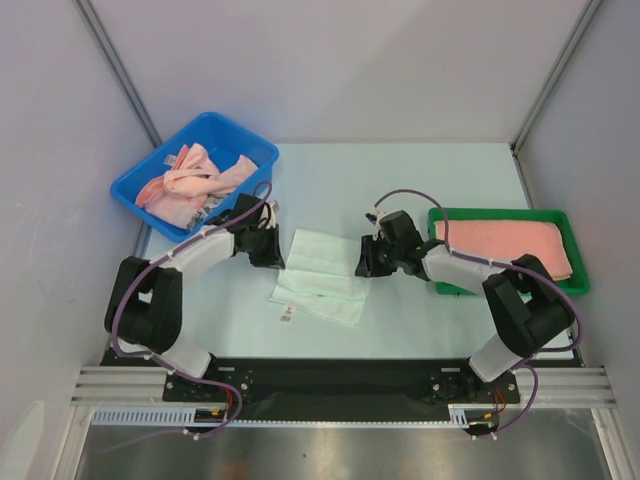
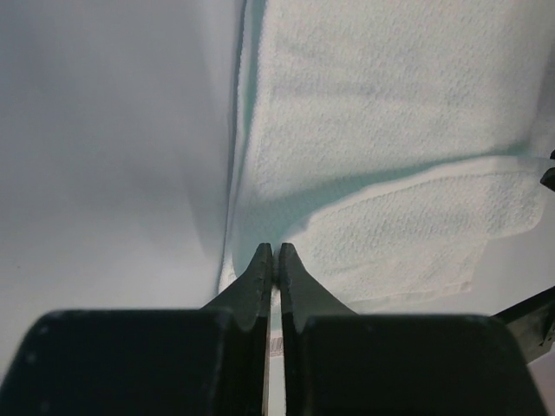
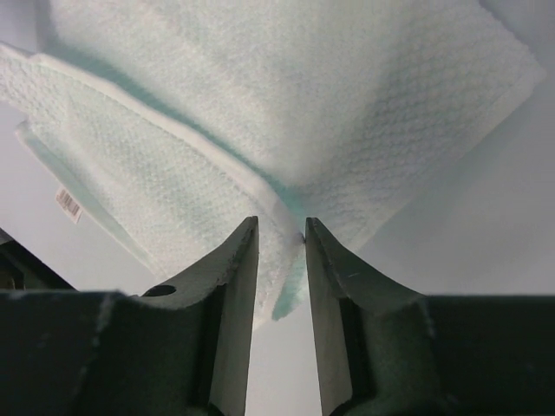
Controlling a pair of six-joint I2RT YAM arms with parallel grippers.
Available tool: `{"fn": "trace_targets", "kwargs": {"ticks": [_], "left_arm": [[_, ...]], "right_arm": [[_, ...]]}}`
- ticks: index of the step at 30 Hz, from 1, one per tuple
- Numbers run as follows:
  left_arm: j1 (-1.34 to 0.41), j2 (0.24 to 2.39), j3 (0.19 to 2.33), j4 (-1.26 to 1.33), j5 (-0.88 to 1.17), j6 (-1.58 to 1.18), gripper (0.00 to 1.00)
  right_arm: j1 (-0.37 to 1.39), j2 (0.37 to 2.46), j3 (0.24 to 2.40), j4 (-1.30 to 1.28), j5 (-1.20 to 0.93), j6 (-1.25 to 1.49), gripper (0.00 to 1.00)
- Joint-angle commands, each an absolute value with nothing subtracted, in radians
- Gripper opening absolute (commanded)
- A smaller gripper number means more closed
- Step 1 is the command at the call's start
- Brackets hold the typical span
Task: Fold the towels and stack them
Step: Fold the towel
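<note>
One pink towel (image 1: 505, 245) lay folded in the right-edge tray (image 1: 500, 212), pink towels (image 1: 190, 180) filled the far-left bin (image 1: 150, 170), and mid-table the half-folded mint towel (image 1: 322, 275) had the left gripper (image 1: 272, 255) pinching one edge and the right gripper (image 1: 365, 262) narrowly astride the other.

Reaching inward and low, the left gripper (image 2: 273, 253) is pinched closed; the right gripper (image 3: 281, 227) has jaws slightly apart.

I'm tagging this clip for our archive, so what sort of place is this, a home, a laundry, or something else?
Probably a robot lab test cell: plain grey panel walls enclose the table, an aluminium rail carries the arm bases, and towels lie in a blue bin and a green tray.
</note>
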State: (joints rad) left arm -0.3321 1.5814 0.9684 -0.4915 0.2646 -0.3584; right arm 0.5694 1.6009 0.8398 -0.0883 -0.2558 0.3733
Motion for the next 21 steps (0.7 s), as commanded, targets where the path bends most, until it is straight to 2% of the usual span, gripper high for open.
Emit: {"fn": "trace_targets", "kwargs": {"ticks": [1, 7, 12, 14, 16, 17, 18, 21], "left_arm": [[-0.33, 1.51, 0.96, -0.511, 0.244, -0.338, 0.0], [-0.33, 1.473, 0.92, -0.511, 0.241, -0.334, 0.0], [-0.33, 1.405, 0.867, -0.511, 0.235, -0.345, 0.08], [-0.33, 1.382, 0.851, -0.511, 0.227, -0.348, 0.14], [-0.33, 1.356, 0.83, -0.509, 0.224, -0.356, 0.15], [-0.33, 1.348, 0.822, -0.511, 0.222, -0.359, 0.2], [-0.33, 1.342, 0.807, -0.515, 0.213, -0.37, 0.23], [-0.33, 1.312, 0.77, -0.515, 0.181, -0.397, 0.21]], "right_arm": [[0.581, 1.545, 0.836, -0.115, -0.27, 0.357, 0.33], [0.594, 1.531, 0.801, -0.097, -0.299, 0.367, 0.28], [0.612, 1.506, 0.77, -0.083, -0.308, 0.37, 0.27], [0.618, 1.499, 0.758, -0.071, -0.317, 0.368, 0.24], [0.624, 1.491, 0.741, -0.051, -0.333, 0.362, 0.19], [0.643, 1.468, 0.733, -0.042, -0.356, 0.357, 0.18], [0.653, 1.454, 0.714, -0.019, -0.367, 0.353, 0.18], [0.711, 1.393, 0.671, -0.011, -0.423, 0.302, 0.23]]}}
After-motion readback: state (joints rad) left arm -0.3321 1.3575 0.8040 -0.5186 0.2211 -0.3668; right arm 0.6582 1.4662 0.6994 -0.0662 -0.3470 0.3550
